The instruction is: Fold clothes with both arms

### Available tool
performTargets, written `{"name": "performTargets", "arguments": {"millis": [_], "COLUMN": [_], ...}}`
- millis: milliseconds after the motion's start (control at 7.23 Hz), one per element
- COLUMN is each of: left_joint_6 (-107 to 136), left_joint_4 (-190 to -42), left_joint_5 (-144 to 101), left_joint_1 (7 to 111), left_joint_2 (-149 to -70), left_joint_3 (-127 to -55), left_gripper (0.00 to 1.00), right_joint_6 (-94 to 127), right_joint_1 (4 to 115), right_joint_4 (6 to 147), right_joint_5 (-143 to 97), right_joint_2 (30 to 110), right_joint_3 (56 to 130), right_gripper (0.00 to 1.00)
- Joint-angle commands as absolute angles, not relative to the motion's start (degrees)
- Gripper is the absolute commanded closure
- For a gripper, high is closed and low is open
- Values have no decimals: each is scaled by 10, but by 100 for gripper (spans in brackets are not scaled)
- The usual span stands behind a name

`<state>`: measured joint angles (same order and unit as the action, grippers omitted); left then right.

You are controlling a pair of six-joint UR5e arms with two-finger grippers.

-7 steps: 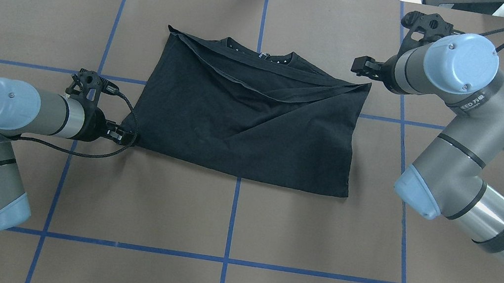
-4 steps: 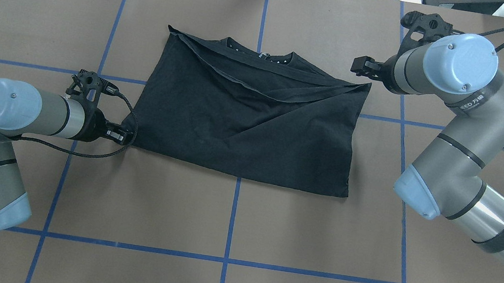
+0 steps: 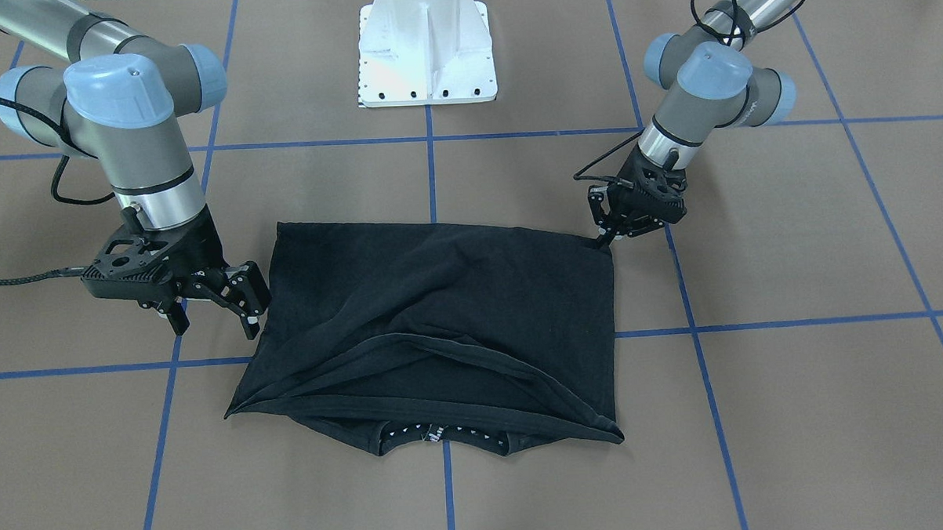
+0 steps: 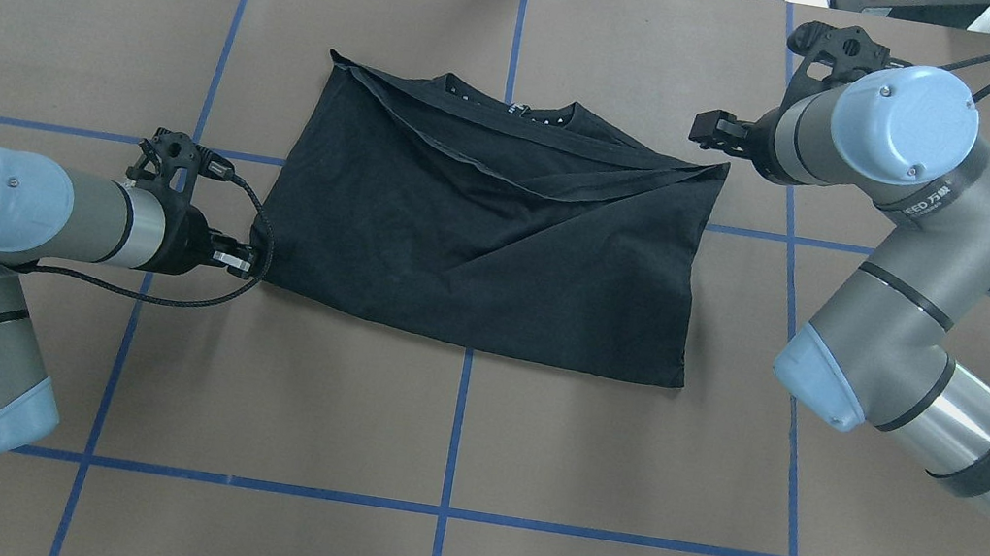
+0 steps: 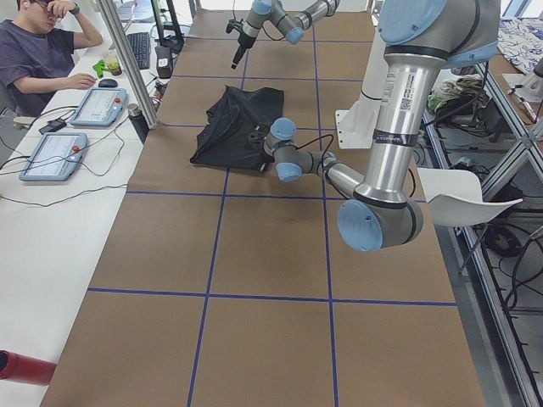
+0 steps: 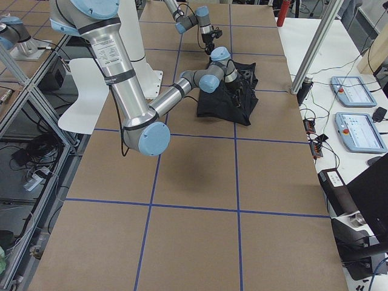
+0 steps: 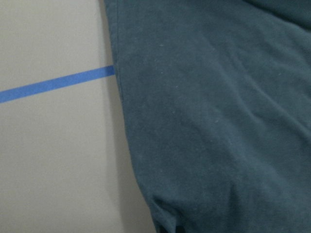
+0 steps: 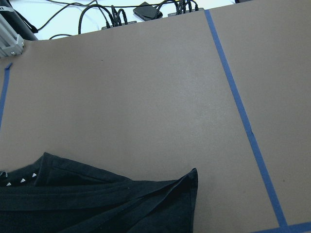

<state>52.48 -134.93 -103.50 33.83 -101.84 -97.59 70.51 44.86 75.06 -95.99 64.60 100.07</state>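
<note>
Light is bright and even, falling from above onto the brown table (image 4: 290, 404). Shadows under the arms are soft and faint. The black T-shirt (image 4: 483, 227) swallows the light, so its folds show only as a dull sheen along the hems. A pale streak of glare runs along the bare metal tube of the right arm (image 4: 966, 407). Beyond the table's far edge the overhead view burns out to white. The left wrist view is soft and washed out, with a cast that turns the cloth teal and the table pale grey. The right wrist view is sharp. The 2 side views are wide-angled, with uprights leaning outward near their edges.
</note>
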Motion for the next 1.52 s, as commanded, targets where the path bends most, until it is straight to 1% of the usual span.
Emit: {"name": "performTargets", "arguments": {"millis": [0, 138, 277, 415, 553, 691, 830, 968, 1106, 1244, 1383], "left_joint_6": [471, 403, 343, 287, 234, 209, 190, 170, 165, 165, 166], "left_joint_4": [-1347, -1344, -1344, -1351, -1351, -1384, -1456, -1460, -1459, -1469, -1500], "left_joint_5": [-1035, -1036, -1040, -1041, -1040, -1038, -1038, -1041, -1041, -1045, -1050], "left_joint_1": [351, 389, 435, 480, 523, 552, 572, 595, 607, 616, 618], "left_joint_2": [-999, -1000, -1002, -1009, -1059, -1138, -1229, -1290, -1306, -1304, -1285], "left_joint_3": [-993, -983, -956, -907, -830, -706, -550, -482, -463, -466, -487], "left_gripper": [100, 100, 100, 100, 100, 100, 100, 100, 100, 3, 0], "right_joint_6": [706, 705, 705, 705, 705, 705, 705, 705, 705, 705, 706], "right_joint_1": [447, 446, 444, 441, 438, 433, 429, 428, 427, 421, 411], "right_joint_4": [751, 751, 750, 750, 749, 749, 748, 748, 746, 746, 746], "right_joint_5": [-961, -962, -962, -962, -962, -962, -959, -959, -959, -958, -956], "right_joint_2": [646, 646, 645, 645, 644, 642, 640, 640, 641, 639, 635], "right_joint_3": [1001, 1001, 1001, 1000, 999, 999, 999, 1000, 1000, 999, 997], "right_gripper": [0, 0, 0, 0, 0, 0, 0, 0, 0, 0, 0]}}
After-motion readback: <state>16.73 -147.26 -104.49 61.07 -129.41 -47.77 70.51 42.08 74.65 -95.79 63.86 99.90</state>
